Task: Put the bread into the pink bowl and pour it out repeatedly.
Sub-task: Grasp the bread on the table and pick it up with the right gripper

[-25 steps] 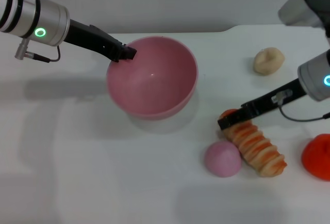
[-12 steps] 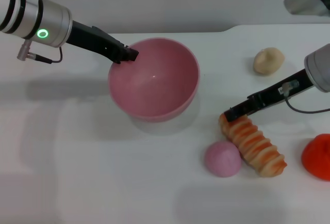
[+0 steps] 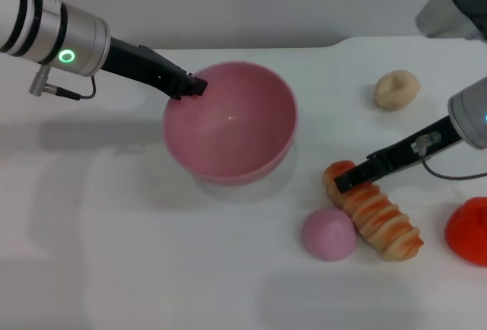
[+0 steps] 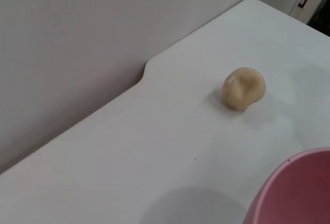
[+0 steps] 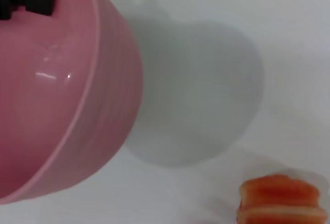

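Bread [image 3: 373, 212]: striped loaf lying on the white table [image 3: 114, 254], its upper end under the right gripper [image 3: 344, 181], which has dropped back onto it after lifting slightly; jaw opening cannot be told, no grasp confirmed. Pink bowl [image 3: 228, 121]: empty, tilted, rim held by the left gripper [image 3: 194, 85], shifted slightly toward the loaf. Pink bun [image 3: 329, 233] touches the loaf's side; beige lump [image 3: 396, 90] and red object [image 3: 467, 231] well apart. Open table lies between loaf and bowl.

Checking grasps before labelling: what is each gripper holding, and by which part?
The left gripper holds the pink bowl by its rim. The right gripper is at the bread's end; hold unclear.
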Controlling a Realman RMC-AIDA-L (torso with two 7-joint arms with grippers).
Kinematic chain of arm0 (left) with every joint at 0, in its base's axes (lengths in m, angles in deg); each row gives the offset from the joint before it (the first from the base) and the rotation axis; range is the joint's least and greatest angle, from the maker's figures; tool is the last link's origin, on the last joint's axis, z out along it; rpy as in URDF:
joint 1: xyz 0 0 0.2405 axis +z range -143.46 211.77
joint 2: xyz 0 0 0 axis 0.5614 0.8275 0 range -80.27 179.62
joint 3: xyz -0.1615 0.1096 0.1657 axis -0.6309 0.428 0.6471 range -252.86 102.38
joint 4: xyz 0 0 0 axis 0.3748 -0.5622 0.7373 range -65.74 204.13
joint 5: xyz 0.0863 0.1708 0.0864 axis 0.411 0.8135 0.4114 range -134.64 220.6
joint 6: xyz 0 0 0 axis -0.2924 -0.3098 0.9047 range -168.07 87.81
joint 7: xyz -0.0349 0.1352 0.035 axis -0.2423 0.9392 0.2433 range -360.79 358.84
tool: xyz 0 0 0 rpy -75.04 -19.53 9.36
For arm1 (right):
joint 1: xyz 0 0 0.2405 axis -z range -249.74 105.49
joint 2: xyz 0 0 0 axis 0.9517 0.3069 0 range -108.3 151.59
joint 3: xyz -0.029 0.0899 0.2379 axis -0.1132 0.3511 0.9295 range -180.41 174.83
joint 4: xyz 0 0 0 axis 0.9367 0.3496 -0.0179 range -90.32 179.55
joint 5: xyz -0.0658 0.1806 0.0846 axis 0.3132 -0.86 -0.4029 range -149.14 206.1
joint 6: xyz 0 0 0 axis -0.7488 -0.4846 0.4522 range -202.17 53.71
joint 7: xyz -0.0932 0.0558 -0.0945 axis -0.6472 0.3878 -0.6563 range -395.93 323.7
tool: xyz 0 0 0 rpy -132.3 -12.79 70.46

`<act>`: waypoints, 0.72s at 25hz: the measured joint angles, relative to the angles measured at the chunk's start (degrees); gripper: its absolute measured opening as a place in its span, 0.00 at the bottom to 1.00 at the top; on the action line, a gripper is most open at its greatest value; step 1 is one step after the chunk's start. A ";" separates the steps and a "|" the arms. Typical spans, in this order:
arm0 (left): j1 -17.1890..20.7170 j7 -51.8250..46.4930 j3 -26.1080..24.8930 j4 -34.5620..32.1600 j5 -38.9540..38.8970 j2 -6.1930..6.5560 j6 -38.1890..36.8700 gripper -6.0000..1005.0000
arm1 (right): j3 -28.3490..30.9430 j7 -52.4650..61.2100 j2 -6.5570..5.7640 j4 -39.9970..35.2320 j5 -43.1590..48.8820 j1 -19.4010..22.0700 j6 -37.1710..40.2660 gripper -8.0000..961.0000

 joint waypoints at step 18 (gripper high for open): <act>0.25 0.00 1.37 0.11 0.09 -0.51 0.26 0.08 | 0.56 -1.26 0.09 3.28 6.14 2.05 3.90 0.70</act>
